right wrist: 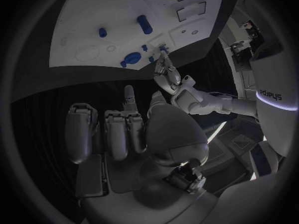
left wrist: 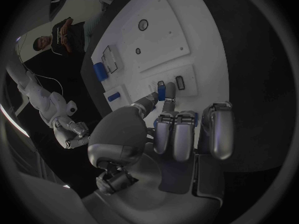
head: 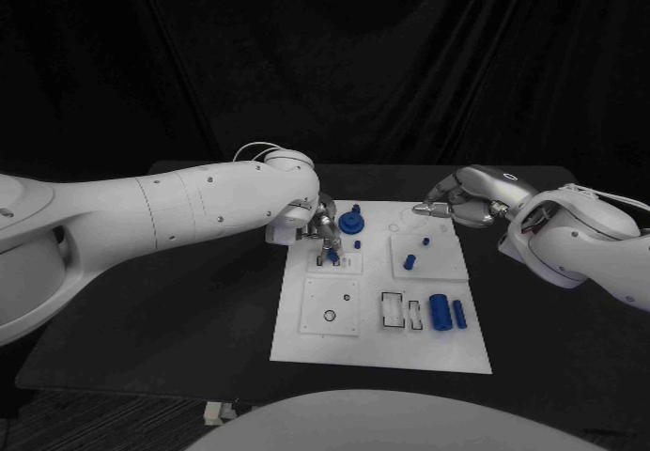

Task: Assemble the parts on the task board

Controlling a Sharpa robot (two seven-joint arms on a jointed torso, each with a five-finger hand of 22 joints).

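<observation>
one small blue part (left wrist: pixel 162 91) sits pinched at the fingertips of the left hand (head: pixel 319 228), low over the task board (head: pixel 306 346) beside a blue gear-like part (head: pixel 352 223). two blue cylinders (head: pixel 441 311) lie further off, nearer the robot. the right hand (head: pixel 460 201) hovers past the board's far edge, fingers curled, holding nothing.

The right hand (right wrist: pixel 134 129) hangs off the board's (right wrist: pixel 99 15) edge, fingers curled in, holding nothing. Across the board, the left hand (right wrist: pixel 171 82) pinches a blue part (right wrist: pixel 163 49).
</observation>
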